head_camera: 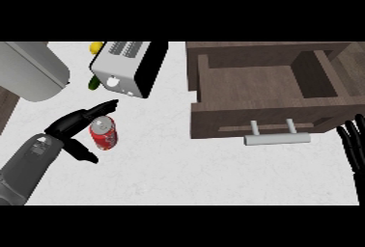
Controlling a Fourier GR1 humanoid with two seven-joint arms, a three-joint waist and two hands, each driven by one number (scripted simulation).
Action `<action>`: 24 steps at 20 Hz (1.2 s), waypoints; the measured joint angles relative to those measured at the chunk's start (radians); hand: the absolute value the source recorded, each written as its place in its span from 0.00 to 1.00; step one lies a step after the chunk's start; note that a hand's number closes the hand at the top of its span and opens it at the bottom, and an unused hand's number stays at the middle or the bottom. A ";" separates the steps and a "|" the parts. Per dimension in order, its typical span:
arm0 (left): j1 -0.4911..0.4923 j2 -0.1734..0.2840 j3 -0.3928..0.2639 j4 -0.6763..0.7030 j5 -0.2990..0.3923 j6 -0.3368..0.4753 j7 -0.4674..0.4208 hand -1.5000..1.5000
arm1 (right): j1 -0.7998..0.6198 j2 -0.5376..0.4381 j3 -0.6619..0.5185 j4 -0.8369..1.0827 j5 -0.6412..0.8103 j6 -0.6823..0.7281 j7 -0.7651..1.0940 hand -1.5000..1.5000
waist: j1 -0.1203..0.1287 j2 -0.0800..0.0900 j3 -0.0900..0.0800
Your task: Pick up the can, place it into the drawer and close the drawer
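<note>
- Left hand (71, 126): enters from the lower left on a grey forearm; fingers extend past the top of the can and the thumb lies below it, with the can in the gap between them. Whether the fingers touch the can cannot be told.
- Can (104, 133): red, with a silver top, on the white counter (178, 169), left of the drawer.
- Right hand (352, 144): at the right edge, fingers straight and pointing up, holding nothing.
- Drawer (264, 91): dark wood, pulled open, interior visible; a pale bar handle (278, 138) on its front face.
- Toaster (128, 67): white and black, beyond the can, with a yellow object (95, 47) and a green object (93, 83) at its left side.
- Grey rounded appliance (32, 70): far left.
</note>
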 measured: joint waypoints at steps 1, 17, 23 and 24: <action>-0.004 -0.006 -0.003 0.007 -0.002 0.004 -0.002 0.00 | 0.008 0.000 -0.001 -0.005 -0.001 0.003 -0.002 0.00 | -0.001 -0.001 0.000; -0.031 -0.074 -0.054 0.001 0.009 0.013 -0.022 1.00 | 0.018 0.006 -0.010 -0.070 -0.029 -0.002 0.053 0.00 | 0.006 -0.007 0.002; -0.025 -0.103 -0.072 -0.021 0.040 -0.028 0.004 1.00 | 0.009 -0.001 -0.036 -0.048 -0.037 0.000 0.039 0.00 | 0.015 -0.007 0.002; -0.026 -0.106 -0.074 -0.024 0.046 -0.035 0.009 1.00 | 0.008 0.002 -0.032 -0.049 -0.034 -0.003 0.041 0.00 | 0.016 -0.007 0.002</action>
